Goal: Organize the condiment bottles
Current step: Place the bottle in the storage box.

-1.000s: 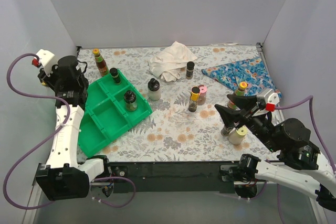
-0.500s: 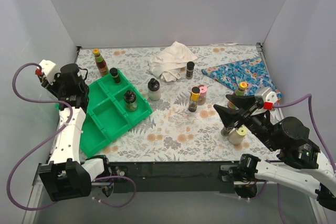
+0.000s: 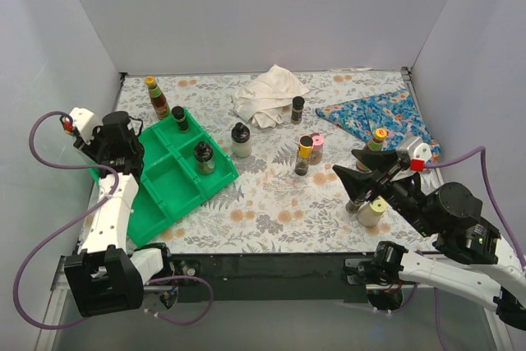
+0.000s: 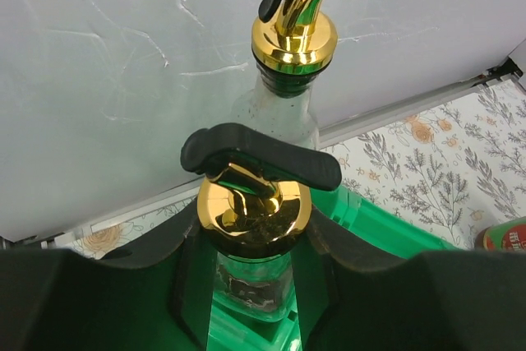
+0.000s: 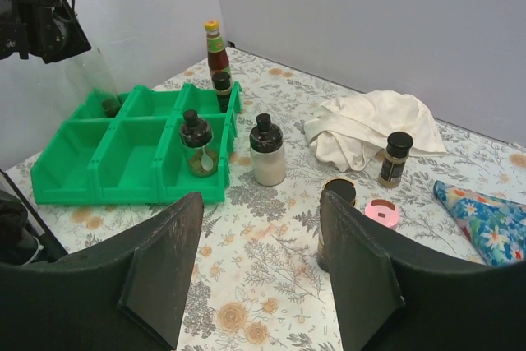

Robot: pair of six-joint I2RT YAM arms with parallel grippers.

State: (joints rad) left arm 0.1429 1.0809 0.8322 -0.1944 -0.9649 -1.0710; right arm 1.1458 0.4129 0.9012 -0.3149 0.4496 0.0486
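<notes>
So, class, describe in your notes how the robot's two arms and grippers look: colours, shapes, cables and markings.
The left arm and right arm have white links and black joint housings. A purple cable loops along each, ending at a small red connector near the wrist. The left gripper and right gripper carry broad, black, wedge-shaped fingers.

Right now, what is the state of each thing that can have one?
Left claw: shut on the gold-spout bottle.
Right claw: open, empty.
Green tray: two black-capped bottles standing inside.
White cloth: crumpled.
Tall sauce bottle: upright, outside the tray.
Pink-capped jar: upright, capped.
</notes>
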